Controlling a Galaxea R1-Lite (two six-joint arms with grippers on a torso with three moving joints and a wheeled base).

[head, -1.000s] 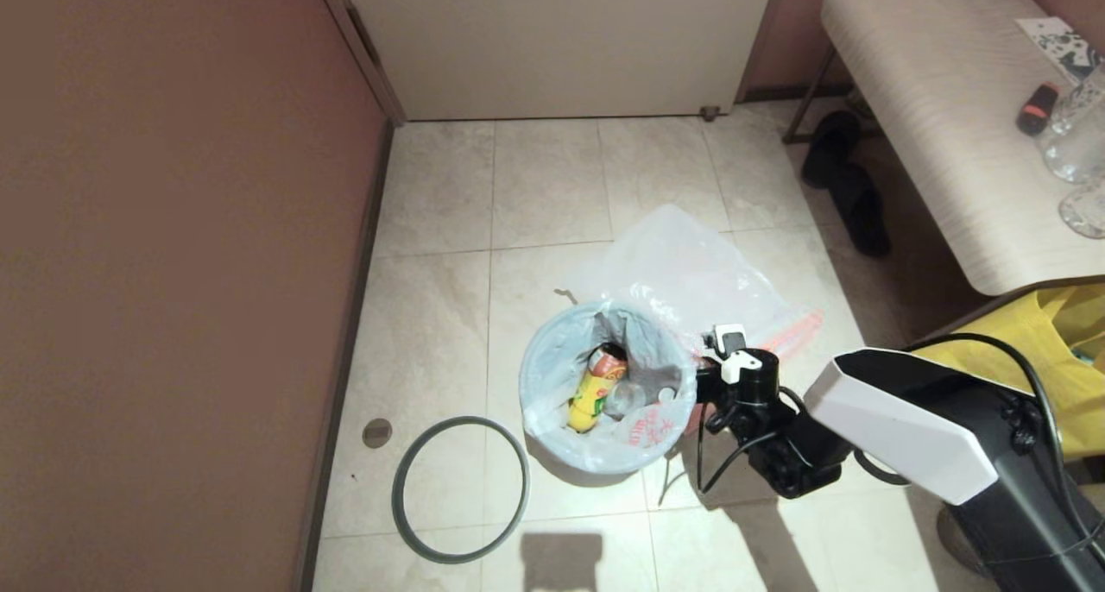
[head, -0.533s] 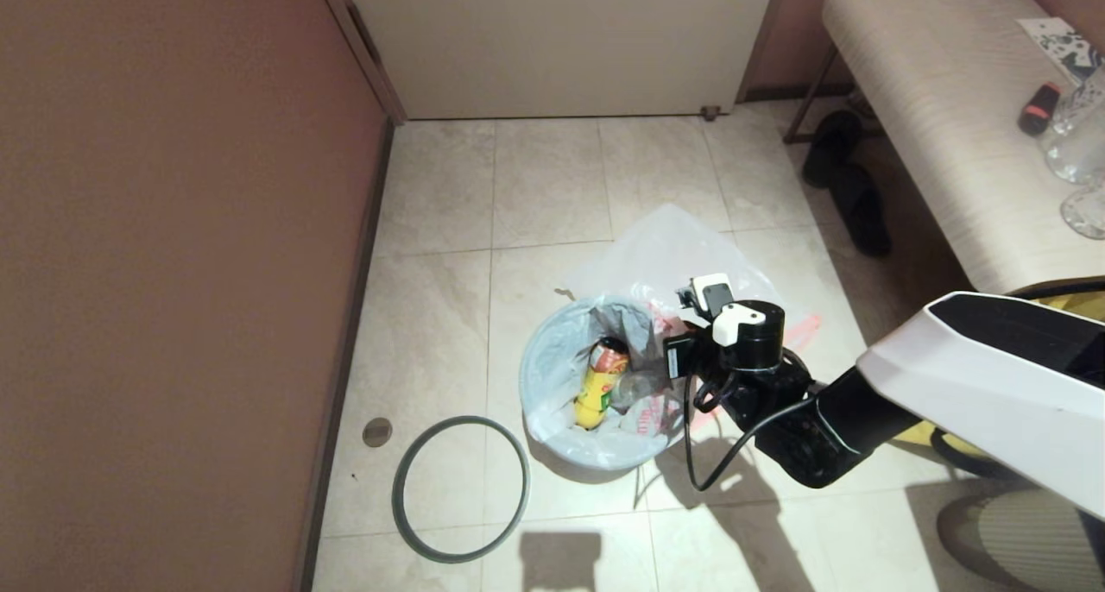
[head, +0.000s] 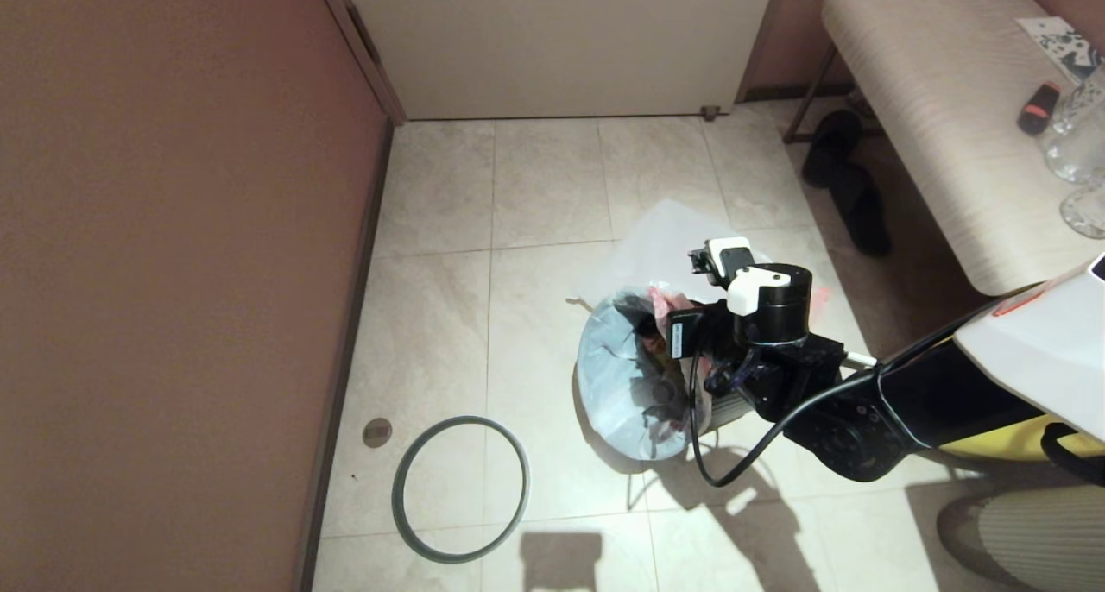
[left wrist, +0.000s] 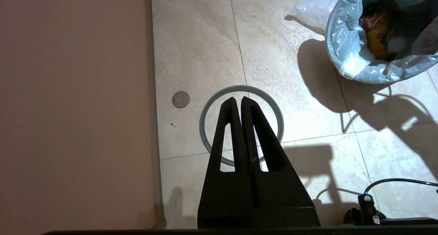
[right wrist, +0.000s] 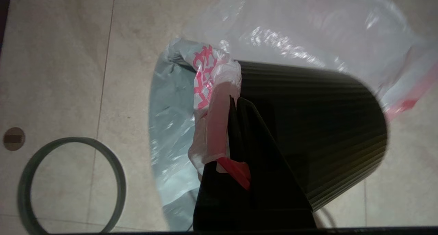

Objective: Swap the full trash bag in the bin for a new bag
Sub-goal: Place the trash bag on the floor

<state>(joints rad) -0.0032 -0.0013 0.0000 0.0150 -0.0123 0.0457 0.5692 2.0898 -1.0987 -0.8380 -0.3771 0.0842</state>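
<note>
Head view
Bin [head: 729,406]: tipped over, mouth turned toward the brown wall; only a strip of its black ribbed wall is seen beneath the arm.
Full trash bag [head: 617,381]: seated in the bin, its pale plastic folded over the bin's mouth, pink hem gathered at the side of the mouth nearest the right gripper.
Right gripper [head: 665,320]: placed at the bin's mouth, pressed together on the pink hem of the full trash bag.
New bag [head: 665,238]: spread flat on the floor tiles just behind the bin, partly covered by it.
Grey hoop rim [head: 460,489]: laid flat on the tiles, apart from the bin, on the brown-wall side.
Bench [head: 941,100]: stood well apart from the bin, beyond the new bag.

Left wrist view
Left gripper [left wrist: 237,103]: fingers brought fully together, nothing between them; held above the grey hoop rim [left wrist: 241,125], well apart from the bin.
Full trash bag [left wrist: 345,53]: seen lining the bin's mouth, a yellow-labelled bottle [left wrist: 376,39] showing inside.

Right wrist view
Right gripper [right wrist: 234,103]: clamped on the pink drawstring hem of the full trash bag [right wrist: 174,125], against the bin's mouth.
Bin [right wrist: 314,125]: lying tilted, ribbed black wall exposed.
New bag [right wrist: 308,39]: flat under and behind the bin.
</note>
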